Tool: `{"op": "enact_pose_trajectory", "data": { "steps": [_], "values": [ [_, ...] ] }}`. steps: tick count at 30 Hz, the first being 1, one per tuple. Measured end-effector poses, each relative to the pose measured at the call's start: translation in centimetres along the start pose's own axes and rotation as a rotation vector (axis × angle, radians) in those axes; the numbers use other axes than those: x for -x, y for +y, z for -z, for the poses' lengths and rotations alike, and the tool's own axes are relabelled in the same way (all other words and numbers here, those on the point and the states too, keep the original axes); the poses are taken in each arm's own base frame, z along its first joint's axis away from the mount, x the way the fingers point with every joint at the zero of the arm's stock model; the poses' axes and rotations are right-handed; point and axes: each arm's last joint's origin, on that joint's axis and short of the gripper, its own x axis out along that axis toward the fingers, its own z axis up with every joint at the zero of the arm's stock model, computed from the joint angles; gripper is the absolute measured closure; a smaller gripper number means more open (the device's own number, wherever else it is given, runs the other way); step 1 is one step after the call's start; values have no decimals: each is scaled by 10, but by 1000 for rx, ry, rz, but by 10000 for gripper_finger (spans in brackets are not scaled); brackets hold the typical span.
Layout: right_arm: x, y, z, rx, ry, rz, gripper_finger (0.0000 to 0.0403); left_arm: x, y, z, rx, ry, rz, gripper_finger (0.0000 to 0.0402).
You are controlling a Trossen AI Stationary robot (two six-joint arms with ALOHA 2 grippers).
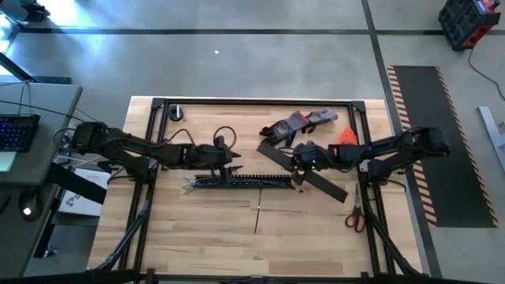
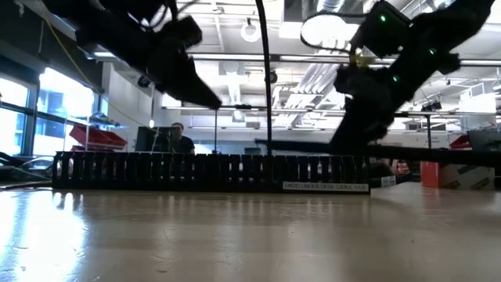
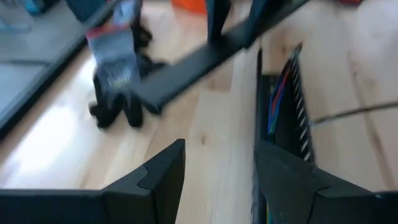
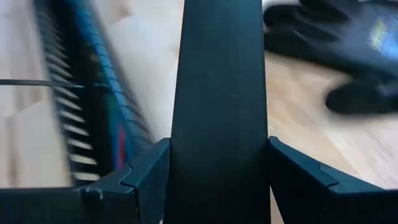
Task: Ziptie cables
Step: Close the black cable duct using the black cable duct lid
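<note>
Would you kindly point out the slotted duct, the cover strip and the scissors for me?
Duct (image 1: 237, 182): high view, middle of its slotted length.
Cover strip (image 4: 219, 93): right wrist view, flat face between the right hand's fingers.
Scissors (image 1: 354, 218): high view, red handles.

Your slotted duct (image 1: 237, 182) lies across the middle of the worktop (image 1: 197, 229), with the cables (image 3: 277, 102) inside it. The cover strip (image 1: 304, 173) runs slantwise off its right end. Behind that lie the gloves (image 1: 296, 124); the scissors (image 1: 354, 213) lie at the right edge.
</note>
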Motion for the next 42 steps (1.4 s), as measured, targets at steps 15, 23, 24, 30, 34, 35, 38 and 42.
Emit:
{"op": "enact_pose_trajectory", "data": {
  "steps": [15,23,24,30,34,35,38,42],
  "values": [
    [-14,67,-92,330,-88,-181,188,127,27,-29,162,-225,-58,228],
    [-65,123,-134,506,-21,-241,188,171,39,3,305,-82,34,240],
    [-71,129,-138,522,-6,-241,188,173,39,6,315,-54,40,246],
    [-103,156,-154,585,60,-240,189,173,38,22,331,86,53,318],
    [-122,164,-160,620,91,-236,189,165,33,30,337,127,158,389],
    [-125,166,-161,622,101,-235,189,162,31,34,344,137,175,394],
    [-134,170,-165,610,129,-231,189,156,26,43,340,162,216,391],
    [-141,168,-165,565,195,-213,189,149,18,52,317,163,283,400]
  ]
}}
